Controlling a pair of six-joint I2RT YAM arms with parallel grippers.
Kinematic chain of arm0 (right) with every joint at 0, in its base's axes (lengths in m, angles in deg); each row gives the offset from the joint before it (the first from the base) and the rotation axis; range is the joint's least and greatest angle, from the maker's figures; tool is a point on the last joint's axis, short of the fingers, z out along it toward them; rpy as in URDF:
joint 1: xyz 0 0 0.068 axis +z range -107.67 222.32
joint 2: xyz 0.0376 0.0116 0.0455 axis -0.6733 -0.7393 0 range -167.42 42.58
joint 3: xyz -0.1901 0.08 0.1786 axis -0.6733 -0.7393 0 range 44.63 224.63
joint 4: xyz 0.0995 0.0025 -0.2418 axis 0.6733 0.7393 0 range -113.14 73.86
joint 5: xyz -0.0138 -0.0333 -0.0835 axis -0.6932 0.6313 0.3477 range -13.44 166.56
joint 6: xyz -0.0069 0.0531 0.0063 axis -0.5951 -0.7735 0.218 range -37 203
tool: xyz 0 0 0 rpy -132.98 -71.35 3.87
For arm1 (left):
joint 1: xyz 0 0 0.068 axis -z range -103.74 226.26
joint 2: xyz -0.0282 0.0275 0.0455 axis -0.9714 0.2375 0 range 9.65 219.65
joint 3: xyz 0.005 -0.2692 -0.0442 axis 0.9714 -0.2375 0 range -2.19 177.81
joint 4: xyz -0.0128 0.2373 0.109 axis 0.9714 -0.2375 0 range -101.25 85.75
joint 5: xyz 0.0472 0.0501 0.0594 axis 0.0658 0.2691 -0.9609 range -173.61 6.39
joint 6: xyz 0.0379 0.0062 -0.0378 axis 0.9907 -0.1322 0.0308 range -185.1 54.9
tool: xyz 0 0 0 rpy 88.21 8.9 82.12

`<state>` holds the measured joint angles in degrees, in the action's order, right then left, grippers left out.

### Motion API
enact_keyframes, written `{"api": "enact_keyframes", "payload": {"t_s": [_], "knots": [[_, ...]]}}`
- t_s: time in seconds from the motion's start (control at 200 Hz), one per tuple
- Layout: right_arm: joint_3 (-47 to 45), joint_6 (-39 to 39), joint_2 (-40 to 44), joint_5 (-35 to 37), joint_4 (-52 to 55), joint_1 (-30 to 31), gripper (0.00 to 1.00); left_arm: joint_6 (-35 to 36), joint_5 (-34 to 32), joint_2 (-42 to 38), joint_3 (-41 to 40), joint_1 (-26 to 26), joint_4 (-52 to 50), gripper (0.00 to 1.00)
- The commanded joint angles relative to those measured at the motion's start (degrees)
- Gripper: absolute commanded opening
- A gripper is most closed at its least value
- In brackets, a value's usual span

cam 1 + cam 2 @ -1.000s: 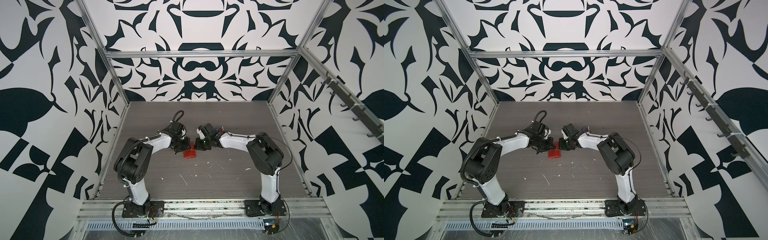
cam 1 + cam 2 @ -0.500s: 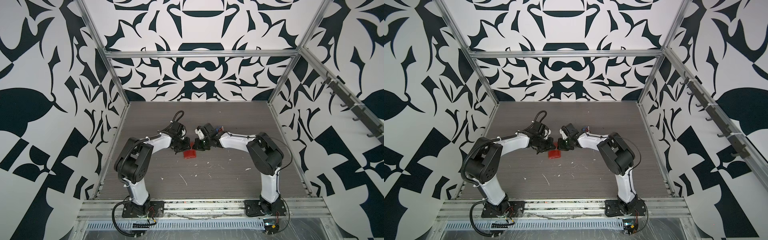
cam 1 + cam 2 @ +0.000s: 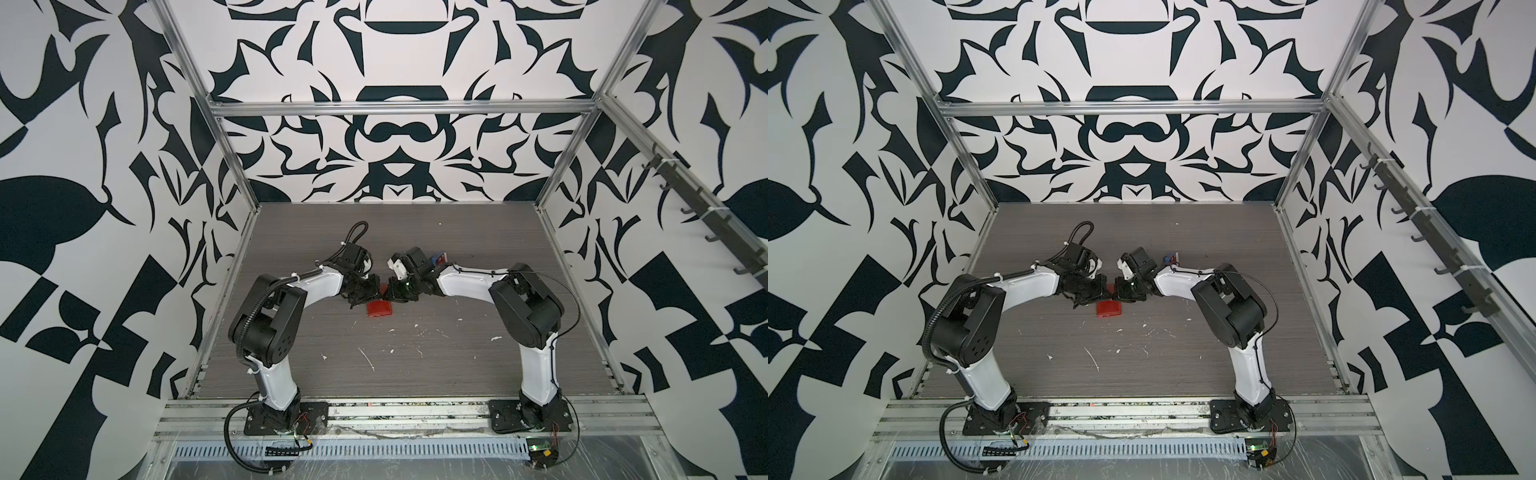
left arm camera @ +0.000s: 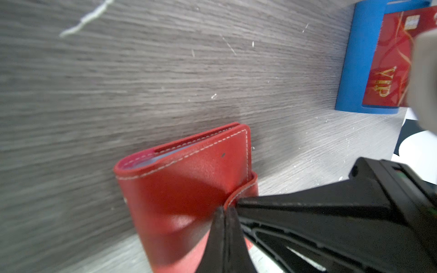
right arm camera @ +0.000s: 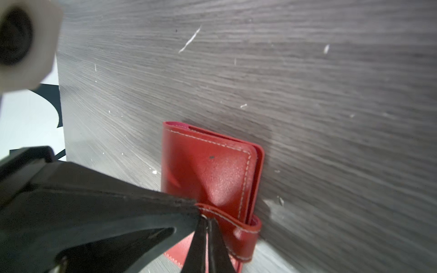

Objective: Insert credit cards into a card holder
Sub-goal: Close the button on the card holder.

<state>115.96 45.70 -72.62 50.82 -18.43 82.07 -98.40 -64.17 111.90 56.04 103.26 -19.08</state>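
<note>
In both top views the grey wood-grain worktop (image 3: 415, 374) (image 3: 1163, 365) fills the floor of a frame with black-and-white patterned walls. The left arm (image 3: 286, 299) and the right arm (image 3: 523, 307) bend inward from their bases at the near edge. Their ends meet near the middle of the worktop. The card holder (image 3: 379, 308) (image 3: 1108, 309), red and folded shut, lies flat there, just in front of the two arm ends. The left wrist view shows pale stitching along its cover and a pale sliver between the covers at the open edge. The snap tab (image 5: 246, 227) wraps round one side of it. The left jaws are pressed together, and so are the right jaws. Both pairs of tips touch the end of the tab, and I cannot tell whether either pair pinches it. A blue stand (image 4: 357, 59) sits on the worktop near the card holder but apart from it, beyond the right arm's wrist in the top views. A red card (image 4: 392, 66) with a gold "VIP" and a chip stands in the stand. Small white flecks (image 3: 365, 361) are scattered on the worktop nearer the bases.
</note>
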Motion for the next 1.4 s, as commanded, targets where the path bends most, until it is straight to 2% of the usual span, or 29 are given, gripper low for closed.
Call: {"api": "enact_keyframes", "payload": {"t_s": [0.0, 0.32, 0.78, 1.145, 1.215, 1.395], "knots": [[1.68, 0.58, -1.14, 0.59, 1.15, 0.24, 0.09, 0.77, -2.04, 2.08, 0.30, -0.03, -2.54, 0.00], [4.99, 4.28, -3.35, 6.60, 12.31, 0.33, 0.09, 2.34, -3.00, 3.46, -0.41, 0.07, -4.93, 0.00], [8.65, 6.52, -6.20, 10.25, 19.30, 1.38, 0.08, 4.97, -6.26, 5.36, -0.88, 1.38, -9.74, 0.00], [6.18, 6.15, -2.23, 10.92, 15.70, 1.47, 0.08, 4.82, -5.60, 2.68, 0.38, 1.56, -9.96, 0.00], [5.09, 6.03, -0.66, 10.80, 13.59, 1.47, 0.12, 4.82, -5.43, 1.55, 0.88, 1.56, -9.68, 0.00], [2.70, 6.16, 2.64, 12.07, 10.14, 1.39, 0.23, 4.65, -5.02, -1.06, 2.09, 1.60, -8.25, 0.22]]}}
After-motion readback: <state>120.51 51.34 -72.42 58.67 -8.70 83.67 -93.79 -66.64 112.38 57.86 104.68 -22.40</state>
